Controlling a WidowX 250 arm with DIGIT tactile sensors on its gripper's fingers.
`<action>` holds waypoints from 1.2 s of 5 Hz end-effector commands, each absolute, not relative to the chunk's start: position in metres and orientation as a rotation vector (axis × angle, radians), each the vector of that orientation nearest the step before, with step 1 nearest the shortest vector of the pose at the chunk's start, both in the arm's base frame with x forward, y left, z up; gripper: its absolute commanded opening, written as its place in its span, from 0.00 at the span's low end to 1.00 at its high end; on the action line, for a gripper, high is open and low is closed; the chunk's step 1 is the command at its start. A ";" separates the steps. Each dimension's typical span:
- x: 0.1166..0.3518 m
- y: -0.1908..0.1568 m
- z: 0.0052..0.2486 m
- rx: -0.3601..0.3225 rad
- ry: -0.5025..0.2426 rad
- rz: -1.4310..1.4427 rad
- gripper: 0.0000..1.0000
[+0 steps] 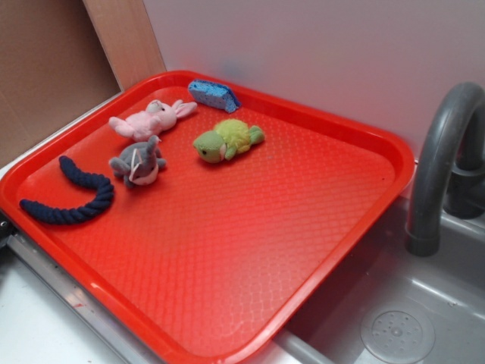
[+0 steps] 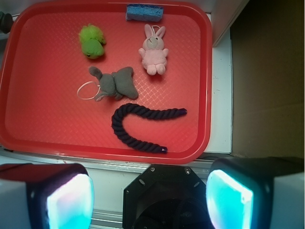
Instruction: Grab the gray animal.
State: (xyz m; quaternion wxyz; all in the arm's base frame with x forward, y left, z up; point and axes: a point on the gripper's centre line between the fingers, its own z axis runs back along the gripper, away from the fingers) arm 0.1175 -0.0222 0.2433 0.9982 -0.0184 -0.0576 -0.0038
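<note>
Gray animal (image 2: 113,84) lies on its red tray (image 2: 38,124), well apart from our released, empty claw (image 2: 150,198); we see floppy ears, a white loop.

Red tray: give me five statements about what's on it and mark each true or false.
1. The gray animal lies between the green turtle and the dark blue rope. True.
2. The claw is shut on the gray animal. False: it is open, off the red tray, touching nothing.
3. The blue sponge sits at the tray's edge. True.
4. The pink bunny lies on top of the rope. False: they lie apart.
5. The rope is stretched out straight. False: it curves like a hook.
</note>
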 end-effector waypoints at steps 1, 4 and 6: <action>0.118 -0.022 0.243 -0.037 -0.115 -0.008 1.00; 0.156 -0.032 0.238 -0.040 -0.051 0.706 1.00; 0.204 -0.034 0.195 -0.133 -0.004 1.209 1.00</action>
